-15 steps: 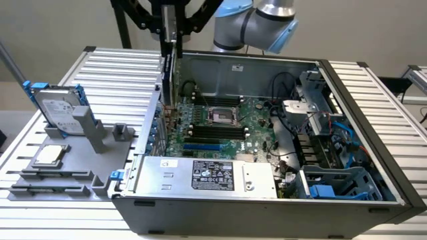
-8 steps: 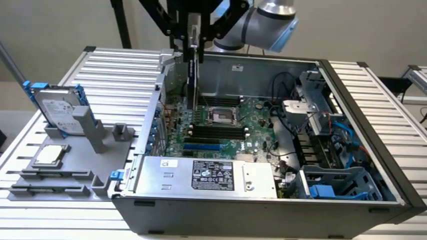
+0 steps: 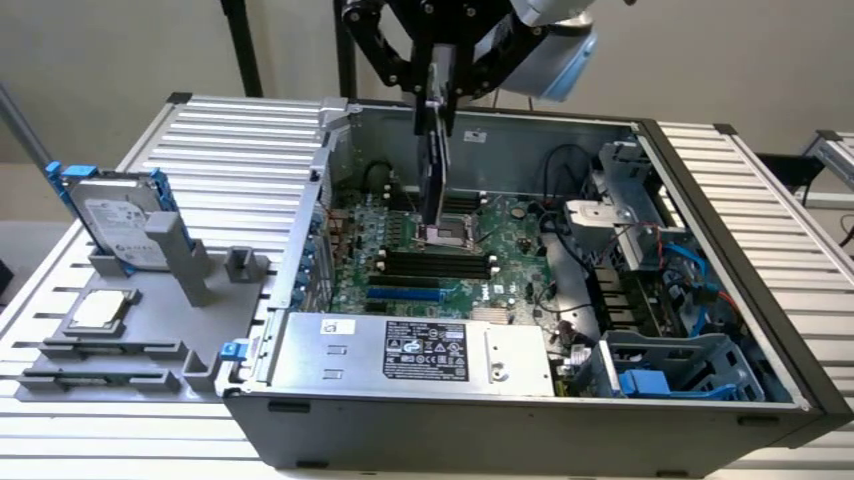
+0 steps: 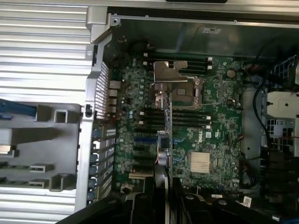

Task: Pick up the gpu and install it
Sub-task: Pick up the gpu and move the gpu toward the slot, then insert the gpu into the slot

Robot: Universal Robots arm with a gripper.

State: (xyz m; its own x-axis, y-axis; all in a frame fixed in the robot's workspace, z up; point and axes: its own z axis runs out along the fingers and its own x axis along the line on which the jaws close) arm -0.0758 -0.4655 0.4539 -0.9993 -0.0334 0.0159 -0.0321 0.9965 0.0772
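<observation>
one gripper (image 3: 438, 88) holds gpu (image 3: 434, 165) over dell-marked motherboard (image 4: 220, 140).

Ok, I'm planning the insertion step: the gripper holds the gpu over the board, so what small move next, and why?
Probably shift it toward the blue expansion slots before lowering. The gripper holds the gpu upright, and its lower end appears to hang by the CPU socket, while those slots lie nearer the power supply.

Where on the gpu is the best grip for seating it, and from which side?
Likely by its top edge, from above, jaws pinching the two flat faces, as the gripper has it now. The gpu hangs upright and thin, leaving its lower edge free above the motherboard.
</observation>
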